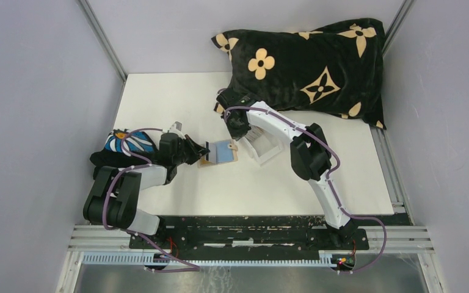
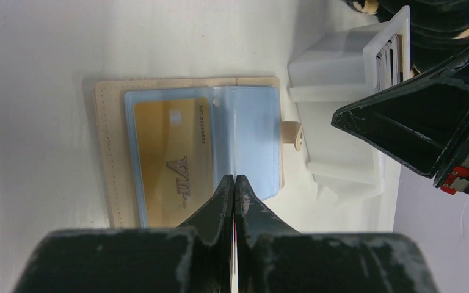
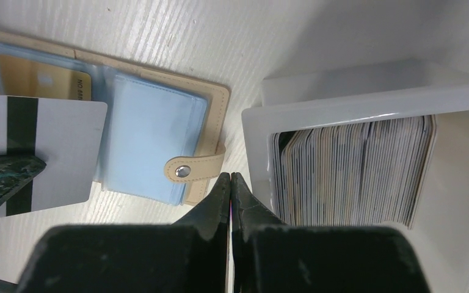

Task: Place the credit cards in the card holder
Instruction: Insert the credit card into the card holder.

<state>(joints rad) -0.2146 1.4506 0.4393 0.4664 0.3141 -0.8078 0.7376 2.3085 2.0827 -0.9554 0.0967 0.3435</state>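
The tan card holder (image 1: 220,152) (image 2: 113,152) lies open on the white table, blue sleeves up, and a gold credit card (image 2: 171,152) (image 3: 36,76) sits in one sleeve. My left gripper (image 1: 203,151) (image 2: 235,178) is shut on a greyish credit card with a black stripe (image 3: 61,152), held edge-down just over the sleeves. Between the holder's snap tab (image 3: 195,168) and the clear box (image 1: 265,149) (image 3: 342,104) is my right gripper (image 1: 242,139) (image 3: 230,176), shut, with nothing showing past its tips.
The clear box holds a dense upright stack of cards (image 3: 354,171). A black pillow with tan flowers (image 1: 311,67) covers the table's far right. A blue-and-white flowered item (image 1: 128,141) lies by the left arm at the table's left edge.
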